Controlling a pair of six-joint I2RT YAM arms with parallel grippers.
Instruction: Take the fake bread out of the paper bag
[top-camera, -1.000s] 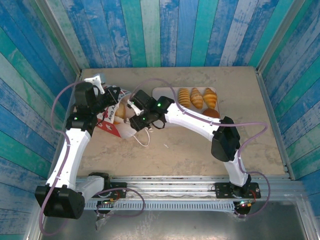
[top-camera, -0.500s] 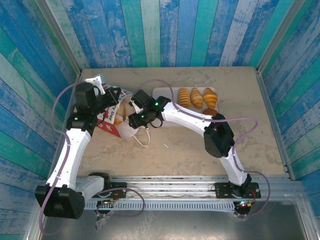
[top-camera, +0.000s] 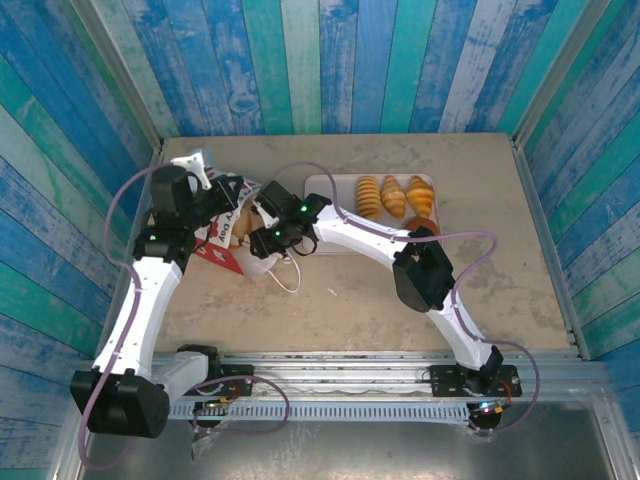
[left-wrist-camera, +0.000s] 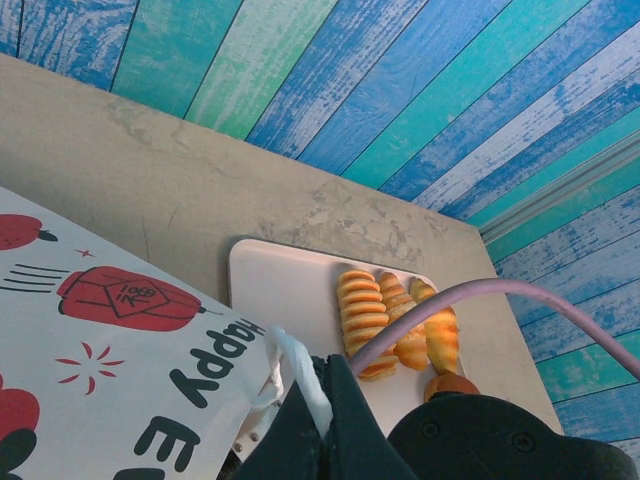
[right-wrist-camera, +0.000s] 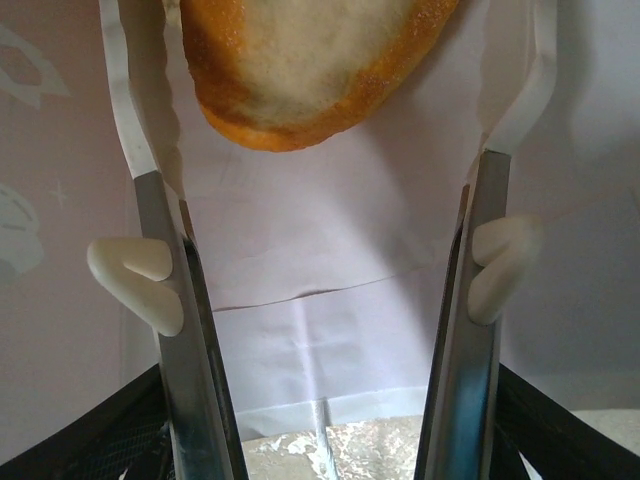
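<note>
The paper bag (top-camera: 222, 240), white with red and black print, lies on its side at the left of the table, its mouth facing right. My left gripper (top-camera: 220, 190) is shut on the bag's white string handle (left-wrist-camera: 298, 365), and the bag's printed side (left-wrist-camera: 110, 340) sits just beside it. My right gripper (top-camera: 262, 234) is inside the bag's mouth. It stands open, with white paper all round it. One golden-brown piece of fake bread (right-wrist-camera: 300, 60) lies between its fingertips (right-wrist-camera: 125, 120), with a gap on each side. More fake bread (top-camera: 394, 196) lies on the tray.
The pale tray (top-camera: 330, 200) at the back centre holds three ridged rolls and a round bun (top-camera: 424, 226). A loose string handle (top-camera: 285, 278) trails onto the table in front of the bag. Blue plank walls close in the table on three sides.
My right gripper has moved left, deeper into the bag's mouth, and its jaws have spread slightly. The left gripper and the bag have stayed in place.
</note>
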